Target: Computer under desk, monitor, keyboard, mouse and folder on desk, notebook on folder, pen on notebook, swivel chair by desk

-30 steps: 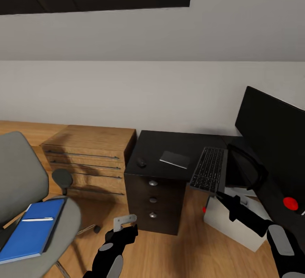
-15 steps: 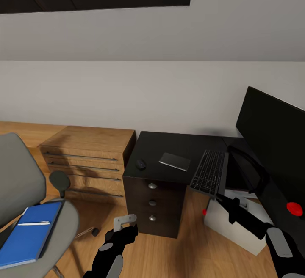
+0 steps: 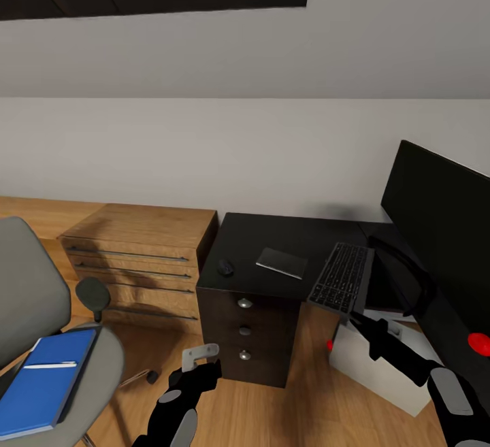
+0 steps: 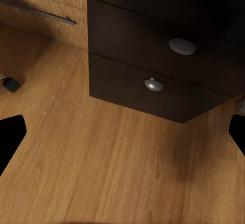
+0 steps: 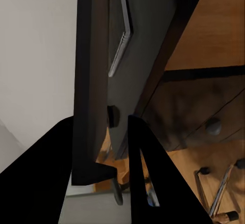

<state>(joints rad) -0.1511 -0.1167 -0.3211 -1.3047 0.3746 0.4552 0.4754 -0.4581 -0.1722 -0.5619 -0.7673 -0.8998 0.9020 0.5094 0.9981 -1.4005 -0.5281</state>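
Observation:
The black desk point(image 3: 299, 233) carries the dark mouse point(image 3: 226, 267), the grey notebook point(image 3: 282, 262) and the wide black monitor point(image 3: 442, 219). My right gripper point(image 3: 355, 319) is shut on the near end of the black keyboard point(image 3: 342, 277), which tilts over the desk's front edge beside the monitor stand. In the right wrist view the keyboard point(image 5: 92, 81) runs edge-on between the fingers of the right gripper point(image 5: 100, 120). The white computer point(image 3: 378, 365) stands on the floor beneath. At left the grey swivel chair point(image 3: 27, 290) holds the blue folder point(image 3: 37, 392) with the pen point(image 3: 47, 365) on it. My left gripper point(image 3: 202, 362) hangs open, low before the drawers point(image 4: 153, 81).
A light-wood dresser point(image 3: 143, 256) with bar handles stands between the chair and the desk, against the white wall. Wood floor point(image 4: 102, 168) lies open in front of the desk's drawers. A chair castor point(image 3: 153, 377) sits near the dresser's base.
The whole view has shifted, so the chair sits further left and lower in the picture. The keyboard has edged slightly right toward the monitor in my right gripper. The left arm looks unmoved.

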